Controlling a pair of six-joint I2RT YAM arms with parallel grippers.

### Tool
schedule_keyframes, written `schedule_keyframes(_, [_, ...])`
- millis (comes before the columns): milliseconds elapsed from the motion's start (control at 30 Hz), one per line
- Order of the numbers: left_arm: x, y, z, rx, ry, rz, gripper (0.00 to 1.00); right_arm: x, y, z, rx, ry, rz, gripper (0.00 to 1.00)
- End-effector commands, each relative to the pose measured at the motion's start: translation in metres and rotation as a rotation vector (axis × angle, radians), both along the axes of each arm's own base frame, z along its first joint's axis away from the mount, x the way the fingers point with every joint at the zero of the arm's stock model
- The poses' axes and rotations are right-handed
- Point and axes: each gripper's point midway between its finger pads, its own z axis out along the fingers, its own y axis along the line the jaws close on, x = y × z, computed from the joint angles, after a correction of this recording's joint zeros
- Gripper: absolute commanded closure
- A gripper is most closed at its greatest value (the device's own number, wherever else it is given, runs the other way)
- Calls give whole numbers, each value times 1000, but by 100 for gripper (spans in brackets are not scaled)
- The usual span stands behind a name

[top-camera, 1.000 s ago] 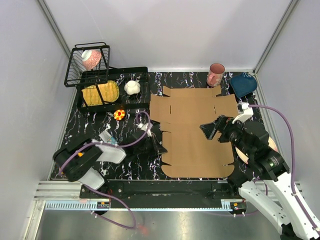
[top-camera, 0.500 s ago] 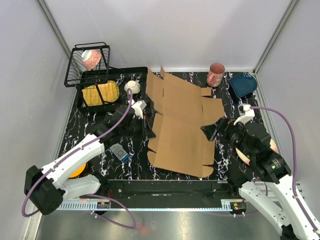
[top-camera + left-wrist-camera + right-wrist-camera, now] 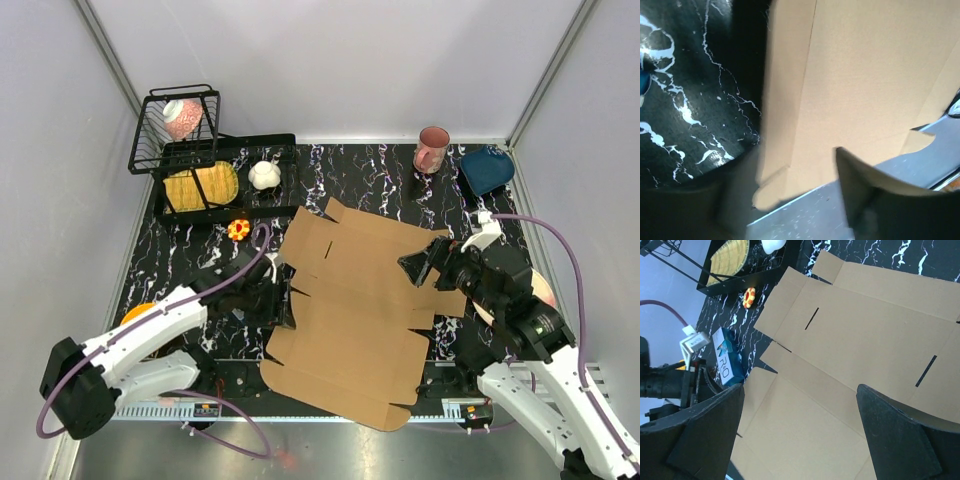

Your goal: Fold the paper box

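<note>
The paper box [image 3: 350, 310] is a flat brown cardboard sheet with flaps. It lies skewed on the black marbled table [image 3: 190, 260], and its near corner hangs over the metal front rail. My left gripper [image 3: 287, 306] is at the sheet's left edge. In the left wrist view its jaws [image 3: 785, 210] stand open, with the cardboard's [image 3: 855, 75] edge flap loose between them. My right gripper [image 3: 424, 266] hovers open above the sheet's right part. The right wrist view shows the creased, slotted cardboard [image 3: 860, 335] below the spread fingers [image 3: 900, 440] with nothing held.
At the back left are a wire basket [image 3: 175, 125] and a black tray [image 3: 225, 180] with a yellow item and a white object [image 3: 264, 175]. An orange toy [image 3: 238, 229], a pink mug [image 3: 431, 150] and a blue bowl [image 3: 487, 168] stand around. A blue carton [image 3: 725, 362] lies beside the left arm.
The left gripper had lifted and swung the sheet up. Now the sheet lies flat again, turned and shifted toward the front edge, and the left jaws have opened off it. The right gripper barely moved.
</note>
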Motion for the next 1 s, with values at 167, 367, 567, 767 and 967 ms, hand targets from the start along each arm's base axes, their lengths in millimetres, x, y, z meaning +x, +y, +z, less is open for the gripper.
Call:
schedule_keyframes(167, [49,10,92,-56,-313,202,6,16,15,-10,18,28,14,0])
schedule_keyframes(367, [111,-1,135,-268,-640,406,4,51,50,-52,93,117,39,11])
schedule_keyframes(567, [155,1,140,-231,-805,493,7,92,73,-129,20,275,19,49])
schedule_keyframes(767, [198,-31,136,-151,-780,373,13,106,82,-177,-54,392,24,59])
schedule_keyframes(967, [257,-59,124,-88,-728,345,15,100,91,-219,-19,484,37,67])
